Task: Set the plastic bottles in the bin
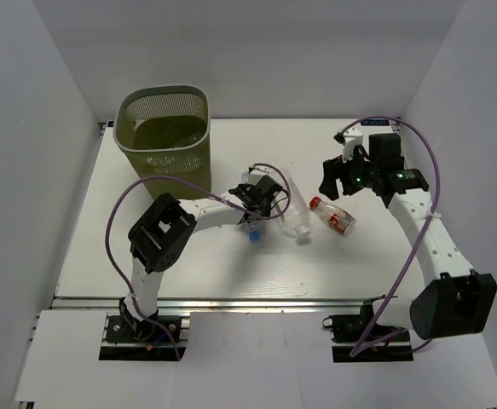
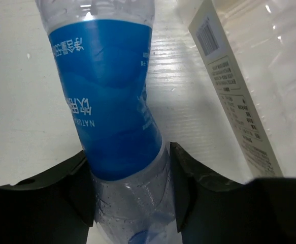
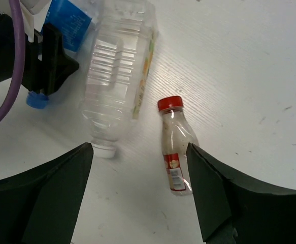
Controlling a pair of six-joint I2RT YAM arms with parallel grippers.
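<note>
The olive-green mesh bin stands at the far left of the table. My left gripper is shut on the blue-labelled bottle; both fingers press its clear lower part, and its blue cap points toward the near edge. The large squarish clear bottle lies right beside it, white cap nearest me; it also shows in the right wrist view. The small red-capped bottle lies to its right, also seen in the right wrist view. My right gripper is open above it, empty.
The bin is left of and behind the left gripper. White walls close in the table on the left, back and right. A purple cable loops along each arm. The left gripper's black body shows at the right wrist view's top left.
</note>
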